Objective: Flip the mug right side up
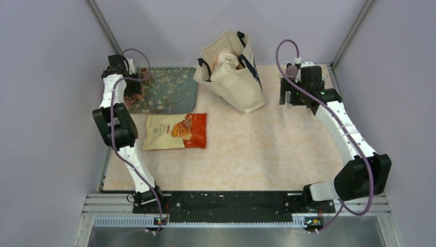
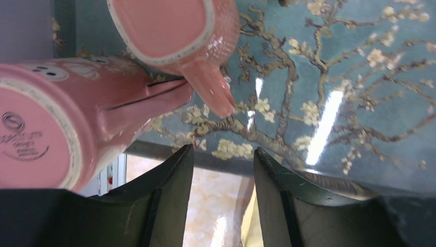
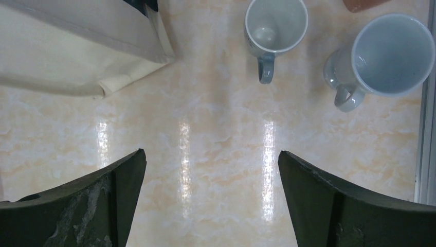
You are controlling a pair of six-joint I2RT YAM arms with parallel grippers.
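Observation:
Two pink mugs stand on the blue floral mat (image 2: pixel 349 87) with their bases turned toward the left wrist camera. One pink mug (image 2: pixel 164 25) is at the top, its handle (image 2: pixel 211 87) pointing at my left gripper (image 2: pixel 222 149). The other pink mug (image 2: pixel 51 134) fills the left side and shows a printed logo on its base. The left gripper is just short of the handle, open, with nothing between its fingers. In the top view it hangs over the mat's left edge (image 1: pixel 134 88) beside a mug (image 1: pixel 145 74). My right gripper (image 3: pixel 211 153) is wide open above bare table.
Two grey mugs (image 3: pixel 275 25) (image 3: pixel 385 54) stand right side up beyond the right gripper. A cream tote bag (image 1: pixel 234 72) sits at the back centre. A snack packet (image 1: pixel 176 131) lies in front of the mat. Frame posts and walls close the sides.

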